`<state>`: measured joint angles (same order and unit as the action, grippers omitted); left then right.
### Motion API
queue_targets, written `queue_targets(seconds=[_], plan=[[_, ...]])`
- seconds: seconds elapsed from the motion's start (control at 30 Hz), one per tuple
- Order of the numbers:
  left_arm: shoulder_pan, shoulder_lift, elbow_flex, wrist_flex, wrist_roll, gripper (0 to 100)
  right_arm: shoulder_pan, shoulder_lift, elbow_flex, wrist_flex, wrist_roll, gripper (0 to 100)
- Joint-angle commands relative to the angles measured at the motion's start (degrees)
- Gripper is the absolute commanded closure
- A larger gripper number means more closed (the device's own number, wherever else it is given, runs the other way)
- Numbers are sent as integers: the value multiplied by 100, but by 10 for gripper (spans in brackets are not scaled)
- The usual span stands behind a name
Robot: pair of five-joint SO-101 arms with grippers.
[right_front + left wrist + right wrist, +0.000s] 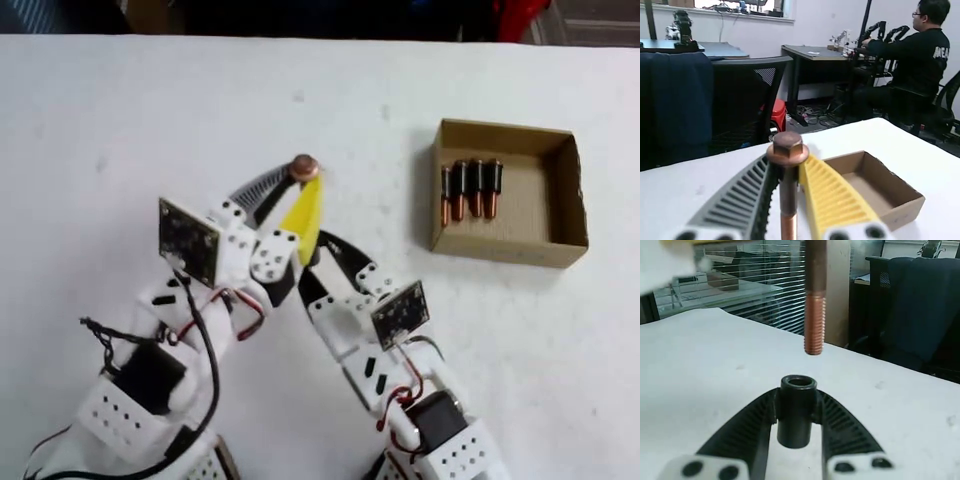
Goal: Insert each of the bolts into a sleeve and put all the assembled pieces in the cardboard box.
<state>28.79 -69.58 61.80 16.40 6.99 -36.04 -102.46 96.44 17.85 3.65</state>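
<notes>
Our left gripper [786,170], one grey finger and one yellow, is closed on the shank of a copper-coloured hex-head bolt [787,147], held upright with the threaded end down. Just below it, apart from the tip, our right gripper [796,399] clamps a short black cylindrical sleeve [797,415], bore facing up. In the right wrist view the tip appears slightly off the bore's centre. We judge we should align it first, then lower it straight and slowly so the threads do not catch the rim. Farther off on the white table [150,120], the open cardboard box [505,128] already holds four assembled pieces [470,188].
</notes>
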Motion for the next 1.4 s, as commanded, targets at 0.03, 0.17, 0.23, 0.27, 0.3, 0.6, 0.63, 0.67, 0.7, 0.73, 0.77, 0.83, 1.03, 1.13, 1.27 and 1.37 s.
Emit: queue_targets(seconds=[0.03, 0.17, 0.23, 0.27, 0.3, 0.6, 0.63, 0.67, 0.7, 0.73, 0.77, 0.83, 1.03, 1.13, 1.27, 1.37], plan=[[84, -154, -79, 18, 70, 980, -13, -57, 35, 84, 0, 982], [84, -154, -88, 229, 70, 980, -13, -57, 35, 84, 0, 982], [84, -171, -88, 352, 70, 980, -13, -57, 35, 84, 0, 982], [75, -224, -62, 378, 70, 980, -13, -57, 35, 84, 0, 982], [75, -286, -44, 387, 70, 980, -13, -57, 35, 75, 0, 982], [84, -611, 176, 404, 70, 980, -13, -66, 35, 31, 0, 982], [84, -611, 229, 378, 70, 980, -13, -66, 35, 31, 0, 982], [84, -611, 264, 378, 70, 980, -13, -66, 35, 31, 0, 982], [84, -611, 281, 378, 70, 980, -13, -66, 35, 31, 0, 982], [84, -611, 290, 378, 70, 980, -13, -66, 35, 31, 9, 982], [84, -611, 290, 387, 70, 980, -13, -66, 35, 31, 9, 982], [84, -611, 290, 413, 79, 980, -13, -66, 35, 31, 9, 982], [75, -611, 299, 501, 642, 980, -13, -66, 35, -154, 9, 982], [75, -611, 299, 782, 651, 980, -13, -66, 35, -215, 9, 982], [75, -611, 299, 932, 668, 980, -13, -66, 35, -215, 9, 982], [75, -611, 360, 941, 659, 980, -13, -66, 35, -215, 9, 982]])
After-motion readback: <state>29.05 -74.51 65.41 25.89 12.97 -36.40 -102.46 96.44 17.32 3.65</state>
